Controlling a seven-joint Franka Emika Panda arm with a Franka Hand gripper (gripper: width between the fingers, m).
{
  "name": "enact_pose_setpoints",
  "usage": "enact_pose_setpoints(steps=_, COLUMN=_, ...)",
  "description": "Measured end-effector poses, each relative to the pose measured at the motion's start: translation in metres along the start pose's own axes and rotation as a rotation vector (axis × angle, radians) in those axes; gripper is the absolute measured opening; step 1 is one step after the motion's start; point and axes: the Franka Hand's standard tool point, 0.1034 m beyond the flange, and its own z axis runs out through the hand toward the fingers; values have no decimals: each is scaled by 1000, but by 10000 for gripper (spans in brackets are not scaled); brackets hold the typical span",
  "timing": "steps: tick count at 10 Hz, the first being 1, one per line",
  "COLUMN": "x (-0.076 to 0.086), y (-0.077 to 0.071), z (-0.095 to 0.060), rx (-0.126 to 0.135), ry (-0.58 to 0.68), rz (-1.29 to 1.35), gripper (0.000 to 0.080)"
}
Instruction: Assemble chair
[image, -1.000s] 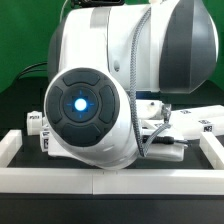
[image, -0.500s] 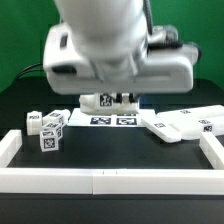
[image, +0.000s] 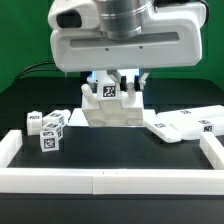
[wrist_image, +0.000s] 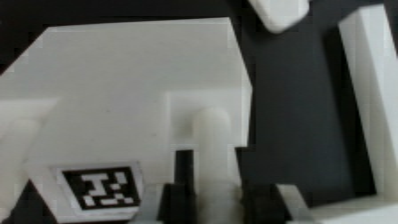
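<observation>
My gripper (image: 119, 88) hangs at the table's middle, shut on a large white chair panel (image: 112, 110). The panel is held tilted up off the table and carries a marker tag (image: 108, 90) near the fingers. In the wrist view the same panel (wrist_image: 125, 90) fills most of the frame, with its tag (wrist_image: 103, 188) beside one dark finger (wrist_image: 183, 195). A raised white ridge (wrist_image: 214, 140) on the panel runs in between the jaws of my gripper (wrist_image: 231, 200).
Small white tagged blocks (image: 46, 128) lie at the exterior view's left. Flat white tagged chair pieces (image: 188, 124) lie at its right. A low white fence (image: 100, 181) runs along the front and both sides of the black table.
The arm, which blocked the camera a second ago, has swung back. The gripper has risen at the middle, and the white panel now stands tilted up in it.
</observation>
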Motion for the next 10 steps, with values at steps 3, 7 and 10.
enact_pose_setpoints(steps=3, x=16, y=-50, z=-12, rx=18, ry=263, rz=-69, gripper=117)
enact_pose_setpoints(steps=7, x=23, y=-58, z=-9, rx=42, ry=532, rz=-84, gripper=117)
enact_pose_setpoints(steps=10, x=19, y=-83, z=1, rx=53, ry=520, rz=-92, gripper=117)
